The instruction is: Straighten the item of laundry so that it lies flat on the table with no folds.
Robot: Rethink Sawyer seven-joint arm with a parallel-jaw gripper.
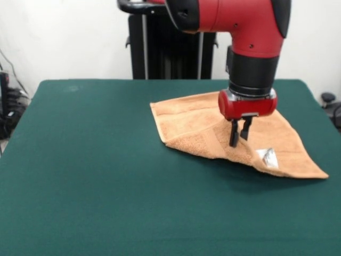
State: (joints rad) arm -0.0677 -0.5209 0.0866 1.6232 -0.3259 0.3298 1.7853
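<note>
The light-orange towel (192, 125) lies on the right half of the dark green table (96, 176). It is folded over on itself into a rough triangle, with one point reaching right (319, 175). A small white label (268, 157) shows near its front edge. My gripper (239, 140) hangs from the red and black arm straight over the towel's middle. Its black fingers (233, 136) stand close together, with their tips down in the cloth at a raised fold. The towel's front edge rises toward the fingertips.
The robot's black pedestal (170, 48) stands behind the table's far edge. Cables and dark gear lie off the table at the left (8, 106). A dark object (327, 98) sits beyond the right edge.
</note>
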